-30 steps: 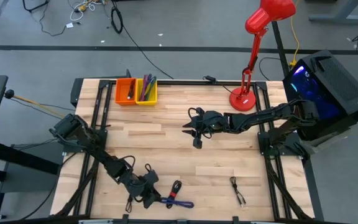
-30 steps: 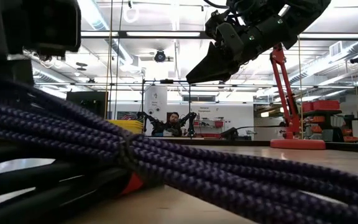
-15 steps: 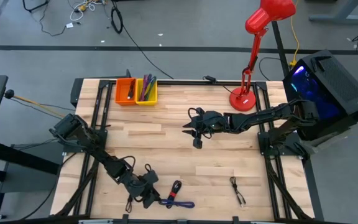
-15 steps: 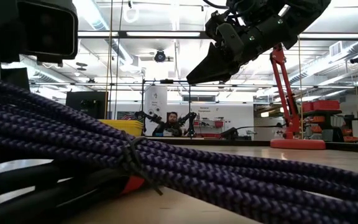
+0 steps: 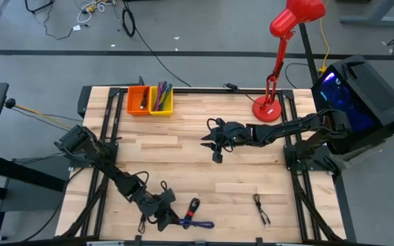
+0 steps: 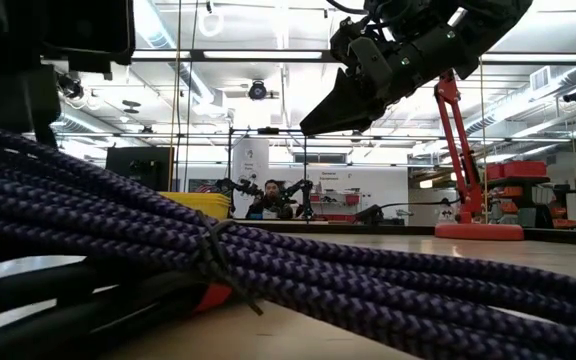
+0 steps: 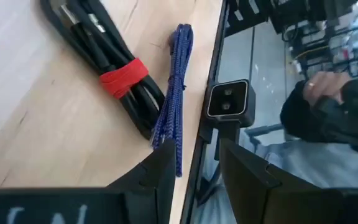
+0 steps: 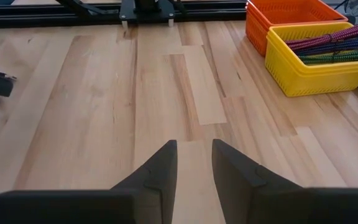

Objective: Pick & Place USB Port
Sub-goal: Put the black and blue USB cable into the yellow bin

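Observation:
A blue braided cable bundle (image 5: 198, 223) (image 7: 176, 81) lies along the table's near edge. In the low view the blue bundle (image 6: 318, 280) fills the foreground. Beside it lies a black cable bundle (image 5: 193, 205) (image 7: 98, 46) with a red tie around it (image 7: 124, 76). My left gripper (image 5: 169, 215) (image 7: 194, 165) is low over the near edge, open, with one finger right at the blue bundle's end. My right gripper (image 5: 212, 145) (image 8: 194, 155) (image 6: 318, 120) hovers open over the table's middle, holding nothing. My left gripper has one finger (image 7: 160, 168) right beside the blue bundle's end (image 7: 178, 163), coming at a slant from the table's left. Whether the finger touches the cable, I cannot tell. The blue bundle's end shows between the two fingers.
An orange bin (image 5: 139, 100) and a yellow bin (image 5: 161, 100) holding cables stand at the far edge. A red lamp's base (image 5: 268, 108) is far right. A thin black cable (image 5: 262, 210) lies near right. The low camera (image 7: 229, 99) and a person (image 7: 328, 112) are just beyond the near edge.
My left gripper has shifted a little by the near edge, close to the blue bundle. In the low view the bundle's strands on the picture's left stand higher than a second ago. The right arm has kept still.

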Motion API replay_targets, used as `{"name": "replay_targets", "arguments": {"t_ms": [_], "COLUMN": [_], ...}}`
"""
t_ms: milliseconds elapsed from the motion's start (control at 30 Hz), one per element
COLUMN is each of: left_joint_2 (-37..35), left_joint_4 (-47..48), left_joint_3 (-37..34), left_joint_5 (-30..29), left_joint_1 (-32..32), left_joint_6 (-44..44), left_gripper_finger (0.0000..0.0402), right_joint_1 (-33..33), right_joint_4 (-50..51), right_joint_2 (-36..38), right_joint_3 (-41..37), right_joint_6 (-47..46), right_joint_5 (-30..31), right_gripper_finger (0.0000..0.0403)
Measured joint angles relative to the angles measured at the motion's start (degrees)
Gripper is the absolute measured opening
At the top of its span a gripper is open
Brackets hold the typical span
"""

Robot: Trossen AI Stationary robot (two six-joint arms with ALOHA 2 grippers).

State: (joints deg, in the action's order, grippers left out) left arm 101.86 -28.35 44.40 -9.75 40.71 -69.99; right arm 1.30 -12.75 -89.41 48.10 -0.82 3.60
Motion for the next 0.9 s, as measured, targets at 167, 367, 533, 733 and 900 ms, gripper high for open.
{"name": "replay_targets", "arguments": {"t_ms": [167,367,533,733,900], "left_joint_2": [4.88,5.73,6.02,6.06,6.10], "left_joint_4": [5.72,5.11,1.91,-1.74,-0.78], "left_joint_3": [3.73,4.27,4.27,4.27,4.24], "left_joint_5": [7.77,8.86,7.64,3.49,3.14], "left_joint_1": [-0.77,-2.34,-2.43,-2.42,-3.52], "left_joint_6": [0.18,2.78,4.10,5.90,7.32], "left_gripper_finger": [0.0128,0.0128,0.0128,0.0128,0.0128], "right_joint_1": [0.00,0.00,0.00,0.00,0.01], "right_joint_4": [-0.03,0.25,0.89,0.90,5.65], "right_joint_2": [0.00,0.00,0.00,0.00,0.00], "right_joint_3": [0.00,0.00,0.00,0.00,0.00], "right_joint_6": [0.00,-0.31,-1.02,-0.80,-1.69], "right_joint_5": [0.00,-0.15,-0.13,-0.02,-2.96], "right_gripper_finger": [0.0102,0.0102,0.0102,0.0102,0.0102]}}
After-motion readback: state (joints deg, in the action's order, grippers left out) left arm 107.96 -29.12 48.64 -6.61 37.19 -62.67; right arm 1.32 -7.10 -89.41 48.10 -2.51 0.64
